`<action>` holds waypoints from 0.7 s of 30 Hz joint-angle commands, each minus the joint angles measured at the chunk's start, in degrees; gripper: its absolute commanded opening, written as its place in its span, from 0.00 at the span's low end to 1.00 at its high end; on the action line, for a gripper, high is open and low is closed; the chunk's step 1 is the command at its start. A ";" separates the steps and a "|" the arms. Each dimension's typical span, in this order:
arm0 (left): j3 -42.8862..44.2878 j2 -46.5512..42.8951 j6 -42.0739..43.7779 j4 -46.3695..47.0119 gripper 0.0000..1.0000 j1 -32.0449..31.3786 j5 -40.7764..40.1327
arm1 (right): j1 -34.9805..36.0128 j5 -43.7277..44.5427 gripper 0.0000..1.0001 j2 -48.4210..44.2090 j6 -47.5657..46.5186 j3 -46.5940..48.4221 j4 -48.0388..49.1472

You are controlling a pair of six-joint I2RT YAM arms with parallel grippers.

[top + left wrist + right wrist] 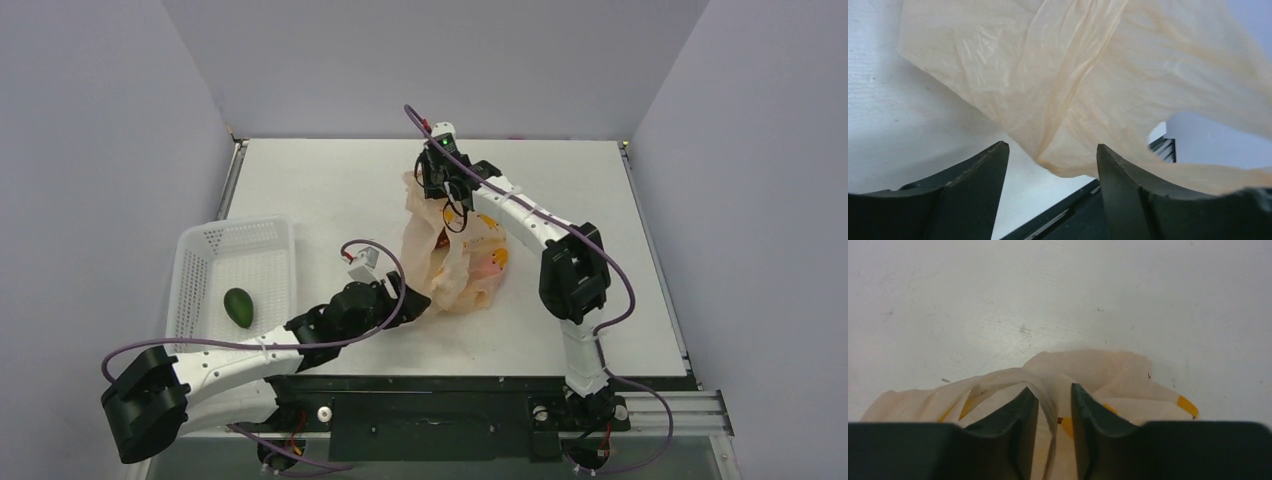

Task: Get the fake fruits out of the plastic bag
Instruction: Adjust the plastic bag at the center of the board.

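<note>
left gripper [1052, 145] stood spread, a fold of the plastic bag [455, 265] loose between its jaws; bag sat mid tabletop [330, 190]. right gripper [1052, 387] nearly closed round its top, couldn't tell if clamped. fake avocado in the white basket. best: pinch opposite rims, pull apart.

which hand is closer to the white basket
Left. The left hand is just right of the white basket, at the near edge of the plastic bag; the right hand is farther off, over the bag's far side.
</note>
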 commanded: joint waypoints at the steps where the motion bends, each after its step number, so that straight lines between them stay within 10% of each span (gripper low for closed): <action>1: 9.20 -3.77 5.09 -10.26 0.69 0.56 0.67 | 0.96 1.26 0.33 -11.43 1.66 -4.86 -0.80; 9: 22.56 -9.02 18.02 -32.89 0.92 7.27 6.08 | 4.14 8.44 0.60 -26.22 2.34 -19.16 -0.89; 21: 32.49 7.78 23.03 -22.64 0.93 13.69 13.19 | 10.35 18.64 0.85 -44.50 11.09 -36.77 -1.68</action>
